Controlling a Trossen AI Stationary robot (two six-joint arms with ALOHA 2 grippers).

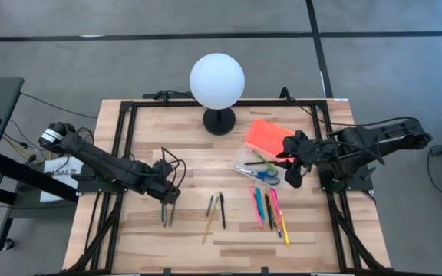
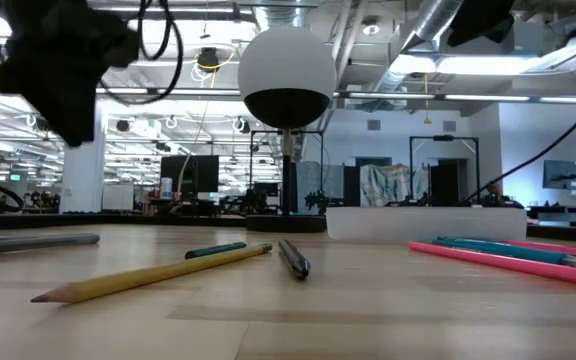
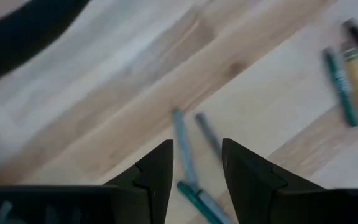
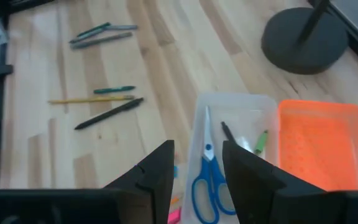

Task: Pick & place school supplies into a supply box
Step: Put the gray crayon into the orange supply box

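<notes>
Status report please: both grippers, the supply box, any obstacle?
Left gripper open above grey pens. Right gripper open, empty, over supply box; scissors inside. No obstacle seen.

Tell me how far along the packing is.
Done: scissors and a few pens lie in the supply box. In hand: nothing; the left tool is open above grey pens, the right tool open over the box. Left: the pencil, pens and markers on the table.

A grey concrete floor (image 1: pixel 374 19) crossed by dark lines surrounds the pale wooden table (image 1: pixel 190 238), while bright ceiling strip lights (image 2: pixel 488 62) fill the open workshop behind.
</notes>
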